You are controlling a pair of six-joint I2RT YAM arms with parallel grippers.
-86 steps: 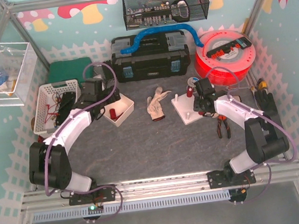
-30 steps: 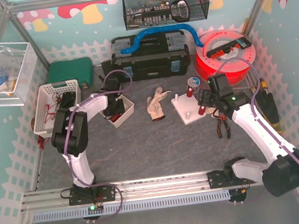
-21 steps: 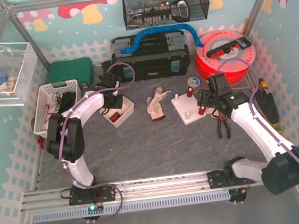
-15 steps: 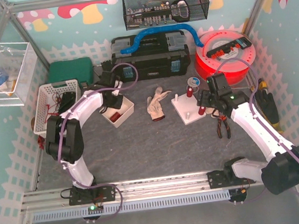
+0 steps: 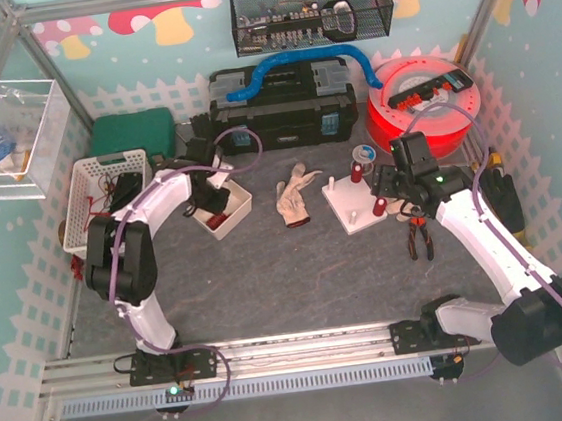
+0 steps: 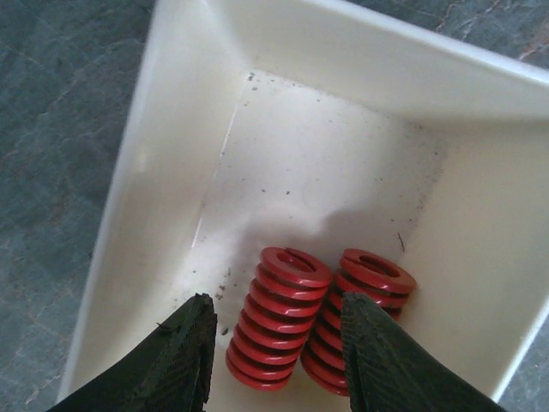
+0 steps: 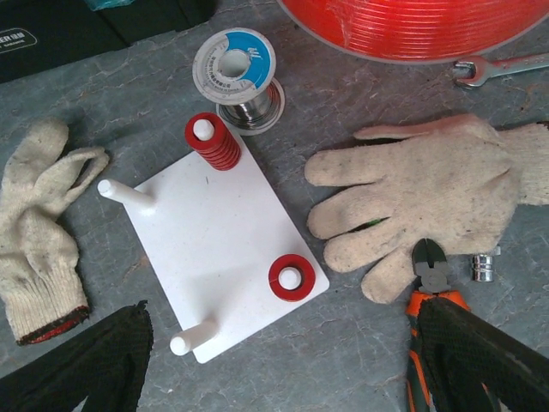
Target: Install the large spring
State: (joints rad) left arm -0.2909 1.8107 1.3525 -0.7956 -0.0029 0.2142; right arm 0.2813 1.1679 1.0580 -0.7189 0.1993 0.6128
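Observation:
Two red springs lie side by side in a white bin (image 6: pixel 283 154). My left gripper (image 6: pixel 277 316) is open inside the bin, its jaws standing either side of the left spring (image 6: pixel 276 322); the right spring (image 6: pixel 369 296) lies partly behind the right finger. In the top view the left gripper (image 5: pixel 211 194) is over that bin (image 5: pixel 236 213). My right gripper (image 7: pixel 285 343) is open wide and empty above the white peg board (image 7: pixel 219 249). The board carries a tall red spring (image 7: pixel 214 144) on one peg, a red spring (image 7: pixel 292 277) on another, and two bare pegs.
Cloth gloves (image 7: pixel 429 193) (image 7: pixel 39 232) lie either side of the board. Orange pliers (image 7: pixel 433 283), a solder spool (image 7: pixel 236 73), a wrench (image 7: pixel 502 67) and a red filament reel (image 5: pixel 420 100) are near it. A black toolbox (image 5: pixel 280 105) and a white basket (image 5: pixel 103 194) stand behind.
My left arm has swung its gripper into the white bin and lowered it round a spring. My right arm has lifted and now hovers above the peg board.

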